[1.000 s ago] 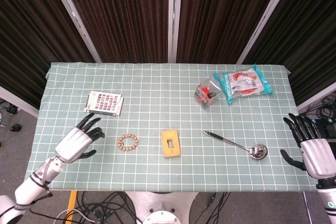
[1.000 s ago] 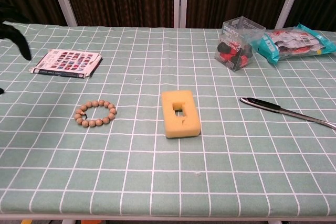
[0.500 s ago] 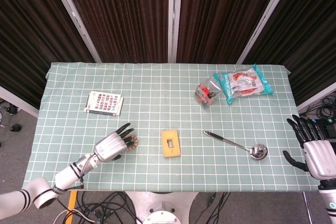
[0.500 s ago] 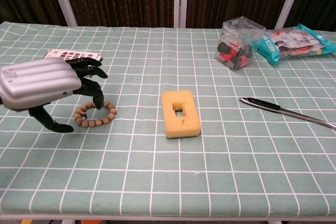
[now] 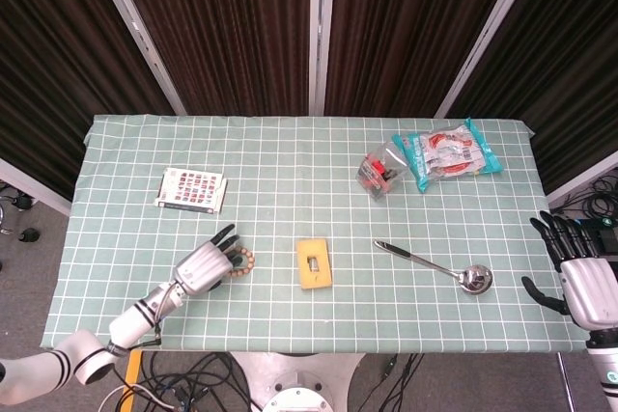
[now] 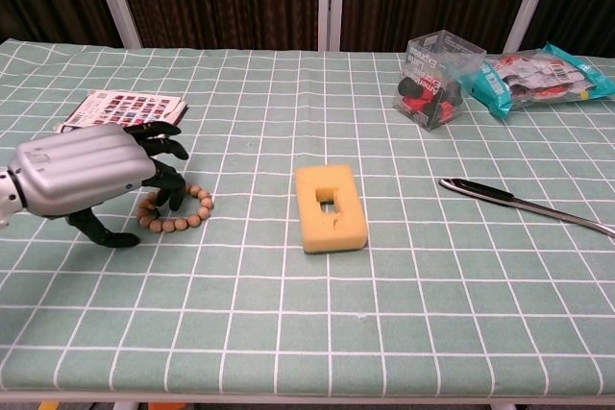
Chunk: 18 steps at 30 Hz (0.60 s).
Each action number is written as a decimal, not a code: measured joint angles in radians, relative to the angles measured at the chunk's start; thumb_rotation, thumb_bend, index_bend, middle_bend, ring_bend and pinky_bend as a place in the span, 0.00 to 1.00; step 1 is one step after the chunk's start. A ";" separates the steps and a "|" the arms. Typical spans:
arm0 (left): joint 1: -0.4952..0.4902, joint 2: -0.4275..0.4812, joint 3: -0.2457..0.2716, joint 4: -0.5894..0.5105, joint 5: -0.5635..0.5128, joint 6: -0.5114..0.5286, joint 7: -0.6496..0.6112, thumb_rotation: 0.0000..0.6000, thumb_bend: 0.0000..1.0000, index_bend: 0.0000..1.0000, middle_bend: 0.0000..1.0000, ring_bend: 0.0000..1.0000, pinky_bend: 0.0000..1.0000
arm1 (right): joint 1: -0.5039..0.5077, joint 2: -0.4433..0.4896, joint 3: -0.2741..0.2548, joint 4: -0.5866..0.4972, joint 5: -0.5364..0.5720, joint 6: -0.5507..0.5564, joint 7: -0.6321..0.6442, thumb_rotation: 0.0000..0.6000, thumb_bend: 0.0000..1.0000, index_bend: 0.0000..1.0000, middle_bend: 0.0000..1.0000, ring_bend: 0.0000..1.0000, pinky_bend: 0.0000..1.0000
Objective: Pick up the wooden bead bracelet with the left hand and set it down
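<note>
while flat on the table [image 6: 404,314], bracelet [image 6: 188,213] under left hand [image 6: 82,178]

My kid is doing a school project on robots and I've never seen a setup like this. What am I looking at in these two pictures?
It is a two-armed robot with human-like hands at a table with a checked cloth. One picture looks down from its head, the other forward from its chest. The left hand is over a wooden bead bracelet, fingers at the beads, not lifting it. The right hand waits open off the table's edge. Also there: a yellow sponge, a ladle, a card pack, a clear box and a snack bag.
</note>
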<state>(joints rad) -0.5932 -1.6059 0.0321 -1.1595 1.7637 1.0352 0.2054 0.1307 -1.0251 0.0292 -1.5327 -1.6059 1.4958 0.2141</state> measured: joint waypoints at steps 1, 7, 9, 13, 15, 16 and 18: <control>-0.001 -0.001 0.001 0.002 -0.002 0.001 -0.004 1.00 0.22 0.43 0.46 0.15 0.01 | 0.000 0.000 0.000 0.001 0.000 0.000 0.001 1.00 0.21 0.00 0.00 0.00 0.00; -0.009 -0.011 0.013 0.016 -0.016 0.005 -0.020 1.00 0.28 0.44 0.47 0.16 0.01 | -0.002 0.001 0.000 0.002 0.001 0.000 0.004 1.00 0.21 0.00 0.00 0.00 0.00; -0.010 -0.012 0.017 0.015 -0.020 0.007 -0.020 1.00 0.30 0.44 0.47 0.16 0.01 | -0.003 0.001 0.000 0.003 0.002 0.000 0.006 1.00 0.21 0.00 0.00 0.00 0.00; -0.014 -0.009 0.023 0.008 -0.027 0.006 -0.020 1.00 0.32 0.44 0.47 0.16 0.01 | -0.002 -0.002 0.000 0.007 0.003 -0.004 0.010 1.00 0.21 0.00 0.00 0.00 0.00; -0.017 -0.011 0.026 0.008 -0.032 0.000 -0.020 1.00 0.33 0.44 0.47 0.16 0.01 | -0.002 -0.003 0.000 0.009 0.003 -0.005 0.013 1.00 0.21 0.00 0.00 0.00 0.00; -0.019 -0.012 0.027 0.009 -0.034 -0.004 -0.020 1.00 0.33 0.44 0.47 0.16 0.01 | -0.002 -0.004 0.000 0.011 0.003 -0.006 0.015 1.00 0.21 0.00 0.00 0.00 0.00; -0.022 -0.016 0.030 0.015 -0.039 -0.008 -0.022 1.00 0.34 0.44 0.47 0.16 0.01 | -0.002 -0.004 0.001 0.013 0.004 -0.005 0.017 1.00 0.21 0.00 0.00 0.00 0.00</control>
<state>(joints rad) -0.6151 -1.6217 0.0622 -1.1445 1.7245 1.0275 0.1835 0.1283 -1.0292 0.0299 -1.5200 -1.6019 1.4904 0.2307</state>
